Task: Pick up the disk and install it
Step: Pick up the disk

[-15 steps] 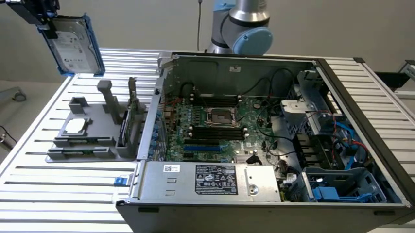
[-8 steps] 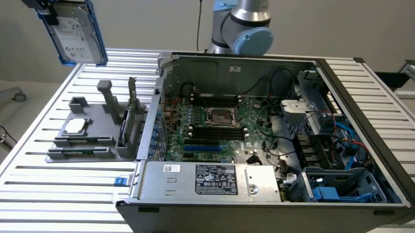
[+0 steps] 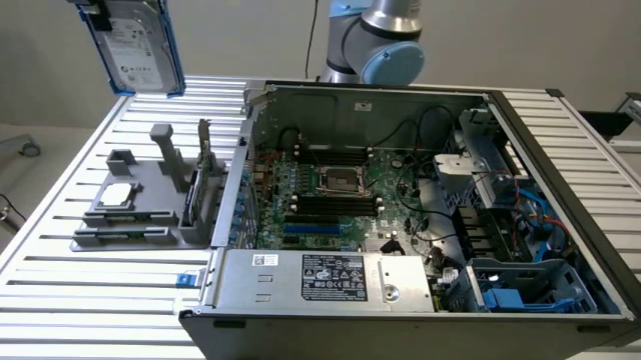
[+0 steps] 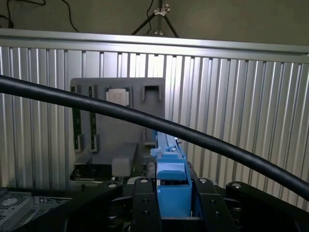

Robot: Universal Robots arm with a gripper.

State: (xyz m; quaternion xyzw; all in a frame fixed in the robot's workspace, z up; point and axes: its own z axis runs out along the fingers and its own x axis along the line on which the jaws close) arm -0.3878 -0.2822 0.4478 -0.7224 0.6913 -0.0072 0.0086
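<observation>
Under everything, one slatted table (image 3: 60, 315), flat, bearing the rest. Laid on it with the lid off and the innards facing up, probably for reaching in from above: one computer case (image 3: 401, 97). Behind the case, one robot arm (image 3: 386, 37). Just beside the case, at the exterior view's left, one grey holder (image 3: 140, 240), slotted, likely to keep parts upright and ready for gripping. Hangs high over the table's far corner at the exterior view's left, upright, label outward, well apart from holder and case: one disk (image 3: 140, 45), judged lifted but not yet installed. Sits in the case's near corner at the exterior view's right, open side up: one blue drive cage (image 3: 531, 289). Pinches the disk by its blue edge between two black fingers (image 4: 145, 203), a grip across the narrow side that leaves the long body free: one gripper (image 4: 171, 198). Rests flat in the holder: one small square chip (image 3: 115, 193).
</observation>
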